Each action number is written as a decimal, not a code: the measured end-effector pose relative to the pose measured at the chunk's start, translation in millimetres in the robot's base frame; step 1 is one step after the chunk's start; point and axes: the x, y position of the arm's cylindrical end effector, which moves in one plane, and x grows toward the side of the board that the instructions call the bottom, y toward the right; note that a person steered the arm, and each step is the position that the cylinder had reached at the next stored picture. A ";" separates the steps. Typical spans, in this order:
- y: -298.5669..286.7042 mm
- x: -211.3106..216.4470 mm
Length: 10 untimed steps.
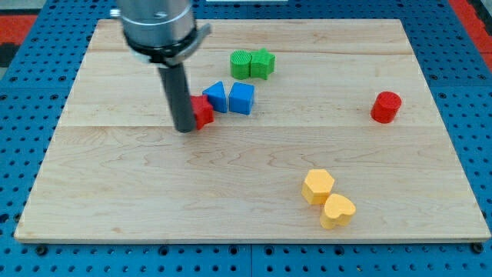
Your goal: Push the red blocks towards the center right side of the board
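Note:
My tip [185, 128] rests on the board at the view's left of centre, touching the left side of a red block [204, 112], which the rod partly hides. A second red block, a cylinder [386, 107], stands alone near the view's right edge, at mid height. Just right of the first red block sit a blue triangular block [217, 96] and a blue cube [241, 98], close together.
Two green blocks [252, 64] sit touching near the view's top centre. A yellow hexagon [317, 186] and a yellow heart [337, 211] lie together at the view's lower right. The wooden board [92, 177] lies on a blue pegboard.

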 end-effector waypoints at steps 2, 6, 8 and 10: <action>-30.0 -49.4; 0.1 9.6; 86.6 14.5; 37.9 -6.2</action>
